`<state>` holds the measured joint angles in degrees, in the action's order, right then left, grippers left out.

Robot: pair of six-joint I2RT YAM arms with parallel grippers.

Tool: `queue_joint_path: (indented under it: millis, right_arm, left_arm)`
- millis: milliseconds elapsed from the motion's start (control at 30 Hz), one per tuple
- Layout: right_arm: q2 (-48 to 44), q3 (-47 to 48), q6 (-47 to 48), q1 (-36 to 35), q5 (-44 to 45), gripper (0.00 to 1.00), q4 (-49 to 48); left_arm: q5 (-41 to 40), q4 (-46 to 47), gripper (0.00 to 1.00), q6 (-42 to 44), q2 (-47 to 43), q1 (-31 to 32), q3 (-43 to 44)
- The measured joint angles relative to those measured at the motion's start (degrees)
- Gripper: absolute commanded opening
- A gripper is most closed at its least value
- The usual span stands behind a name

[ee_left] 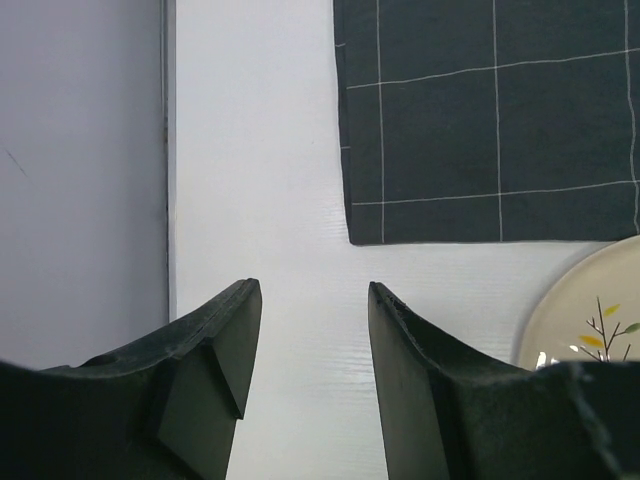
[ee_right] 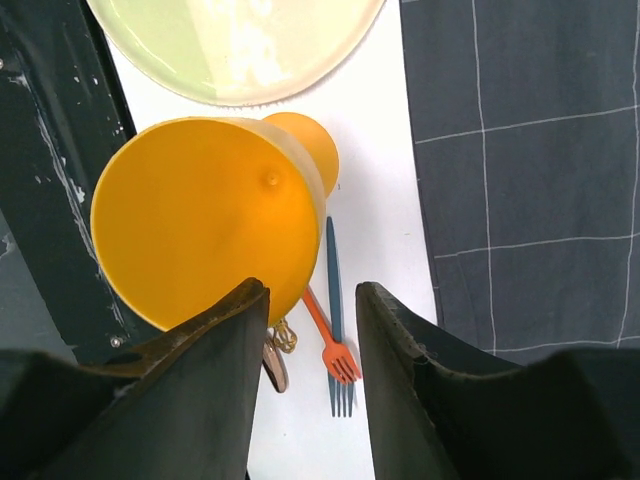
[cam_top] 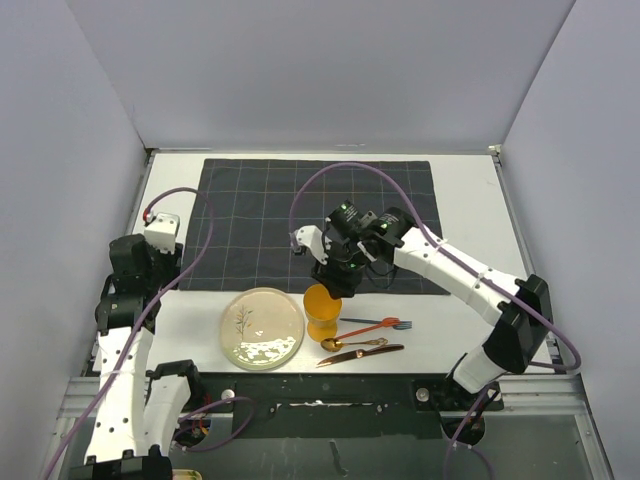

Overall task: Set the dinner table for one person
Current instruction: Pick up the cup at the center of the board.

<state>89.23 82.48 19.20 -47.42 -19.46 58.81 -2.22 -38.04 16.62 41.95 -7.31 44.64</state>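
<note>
An orange cup (cam_top: 322,310) stands upright on the white dinner table (cam_top: 470,200), just in front of the dark grey gridded cloth (cam_top: 300,220). My right gripper (cam_top: 335,278) hangs directly over the cup's far rim. In the right wrist view this gripper (ee_right: 310,290) is open. Its left finger overlaps the rim of the cup (ee_right: 200,220), and bare table, the forks and the end of the spoon show between the fingers. My left gripper (ee_left: 310,290) is open and empty above bare table (ee_left: 260,150), near the corner of the cloth (ee_left: 480,120). In the top view the left gripper (cam_top: 138,272) is at the far left.
A cream plate with a twig pattern (cam_top: 262,327) lies left of the cup. A blue fork (cam_top: 385,322), an orange fork (cam_top: 368,328), a copper spoon (cam_top: 350,343) and a copper knife (cam_top: 362,353) lie to the cup's right. Grey walls enclose the table.
</note>
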Motion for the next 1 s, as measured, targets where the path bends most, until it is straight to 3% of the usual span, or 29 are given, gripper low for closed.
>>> queue_joint_path:
  millis: [333,567,1000]
  right_arm:
    - [5.03,1.81,-0.17,-0.79,0.42,0.25,-0.13]
    - [8.66,3.61,-0.11,-1.6,0.83,0.0,0.0]
    - [8.96,7.43,0.13,-2.14,2.1,0.0,2.21]
  left_arm:
    - [0.26,-0.57,0.45,-0.04,0.07,0.0,0.0]
    - [1.16,-0.59,0.43,0.0,0.07,0.0,0.0]
    - [1.7,-0.57,0.42,0.07,1.99,0.0,-1.31]
